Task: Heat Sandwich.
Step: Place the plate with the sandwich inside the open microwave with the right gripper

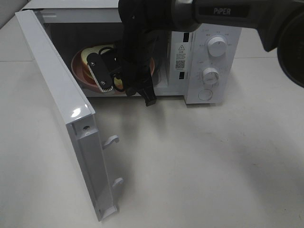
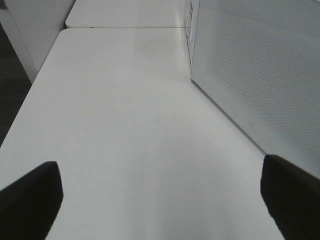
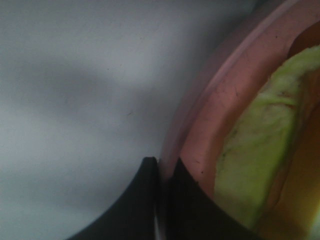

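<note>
R gripper (image 3: 164,175) is pinching pink plate (image 3: 210,115) rim, sparing sandwich (image 3: 255,150) just beyond fingers (image 3: 135,210) in microwave (image 1: 230,71); L gripper (image 2: 160,195) is idling open.

Even overhead light leaves the desk (image 1: 199,161) bright, with a soft shadow before the microwave (image 1: 209,52) and a glare spot on its door (image 1: 71,111). The cavity (image 1: 64,47) is dim. The right wrist view is murky and blurred, perhaps too close; the left wrist's fingers (image 2: 27,200) are unfocused dark shapes.
</note>
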{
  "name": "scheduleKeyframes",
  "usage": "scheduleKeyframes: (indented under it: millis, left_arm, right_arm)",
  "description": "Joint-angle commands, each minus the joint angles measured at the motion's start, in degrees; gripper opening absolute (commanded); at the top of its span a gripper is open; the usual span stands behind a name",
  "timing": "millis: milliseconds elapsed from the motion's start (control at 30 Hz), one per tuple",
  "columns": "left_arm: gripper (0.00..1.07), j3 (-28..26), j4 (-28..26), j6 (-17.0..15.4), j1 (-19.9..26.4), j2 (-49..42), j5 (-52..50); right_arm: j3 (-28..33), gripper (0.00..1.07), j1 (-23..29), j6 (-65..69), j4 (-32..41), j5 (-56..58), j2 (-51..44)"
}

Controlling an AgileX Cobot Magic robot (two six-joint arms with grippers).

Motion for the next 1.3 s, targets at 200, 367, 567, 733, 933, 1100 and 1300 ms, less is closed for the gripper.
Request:
scheduleKeyframes:
  millis: [200,367,567,733,933,1100,1300]
  left_arm:
    - [1.01,0.1,-0.1,-0.1,0.1,-1.7,-0.2]
    - [1.01,0.1,-0.1,-0.1,0.1,-1.7,-0.2]
    - [1.01,0.1,-0.1,-0.1,0.1,-1.7,-0.2]
    - [1.01,0.1,-0.1,-0.1,0.1,-1.7,-0.2]
    - [1.01,0.1,-0.1,-0.1,0.1,-1.7,-0.2]
    - [1.01,0.1,-0.1,-0.1,0.1,-1.7,-0.2]
    - [1.01,0.1,-0.1,-0.1,0.1,-1.7,-0.2]
  right_arm:
    - [-4.7,0.00,-1.5,0.9,0.1,-1.1,2.8]
    - [-6.7,0.01,-1.9,0.9,-0.1,-1.4,4.4]
    - [-9.6,0.01,-2.4,0.9,-0.2,-1.5,6.3]
    - [-10.1,0.01,-2.8,0.9,-0.4,-4.2,6.7]
    - [-11.0,0.02,-2.8,0.9,-1.1,-4.4,7.4]
    - [-11.0,0.03,-2.8,0.2,-1.5,-6.0,7.4]
    - [-11.0,0.06,-2.8,0.5,-1.7,-6.6,7.4]
